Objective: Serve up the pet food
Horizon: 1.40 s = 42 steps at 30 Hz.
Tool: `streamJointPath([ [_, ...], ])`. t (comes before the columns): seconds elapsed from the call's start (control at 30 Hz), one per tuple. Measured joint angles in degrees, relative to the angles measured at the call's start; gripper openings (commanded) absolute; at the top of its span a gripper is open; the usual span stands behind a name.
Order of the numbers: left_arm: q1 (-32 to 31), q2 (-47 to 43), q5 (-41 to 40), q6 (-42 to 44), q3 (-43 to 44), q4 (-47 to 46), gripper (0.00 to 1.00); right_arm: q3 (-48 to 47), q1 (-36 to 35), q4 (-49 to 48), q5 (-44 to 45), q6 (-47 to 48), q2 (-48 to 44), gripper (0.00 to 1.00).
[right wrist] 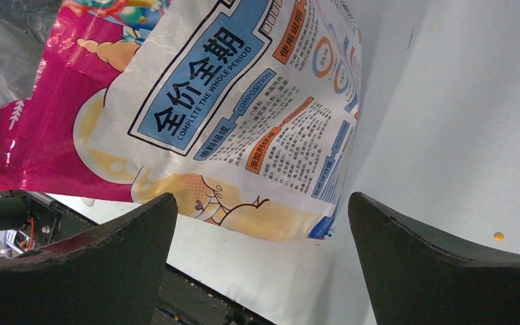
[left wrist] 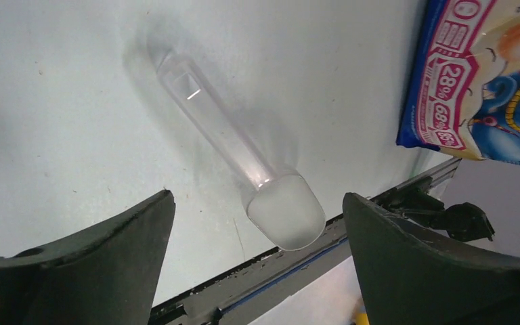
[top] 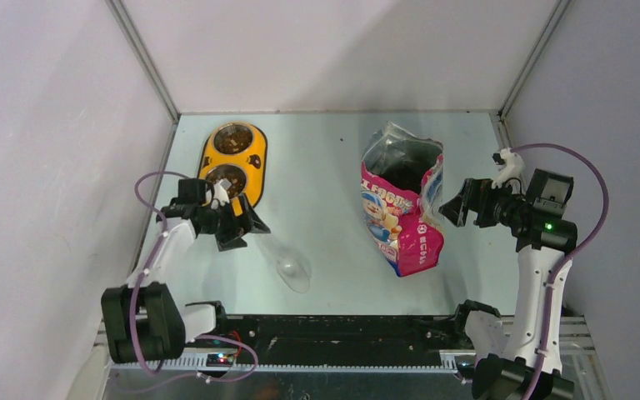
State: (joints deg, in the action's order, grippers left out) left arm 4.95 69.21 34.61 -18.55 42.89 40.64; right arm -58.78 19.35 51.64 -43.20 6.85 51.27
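Brown pet food fills the two cups of a yellow double bowl at the far left. The clear plastic scoop lies on the table with no kibble seen in it; in the left wrist view its handle runs down to its cup. My left gripper is open and empty, above the scoop's handle end, with the scoop between its jaws in the left wrist view. The pink-blue bag stands open, its inside dark. My right gripper is open and empty beside the bag's right side.
The bag takes up the upper left of the right wrist view, and its corner shows in the left wrist view. A black rail runs along the near table edge. Grey walls close in the table. One orange crumb lies on the table.
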Motion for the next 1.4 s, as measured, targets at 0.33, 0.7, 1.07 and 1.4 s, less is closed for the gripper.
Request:
streamJointPath([
  [0.33, 0.1, -9.2, 2.1, 3.7, 6.5, 3.9, 1.00, -0.3, 0.0, 0.5, 0.1, 0.3, -2.6, 1.00],
  [0.7, -0.6, -16.2, 5.3, 11.8, 11.6, 8.5, 1.00, -16.8, -0.3, 4.1, 1.3, -1.1, -2.7, 0.98],
  [1.07, -4.2, -16.9, 0.0, 27.7, 21.3, 18.1, 1.00, -32.4, -16.0, 7.2, 2.8, 2.4, 6.0, 0.77],
  [1.4, -4.3, -17.8, 7.1, 28.0, 25.1, 18.4, 0.93, -34.0, -35.5, 11.4, 12.2, 11.3, 13.9, 0.67],
])
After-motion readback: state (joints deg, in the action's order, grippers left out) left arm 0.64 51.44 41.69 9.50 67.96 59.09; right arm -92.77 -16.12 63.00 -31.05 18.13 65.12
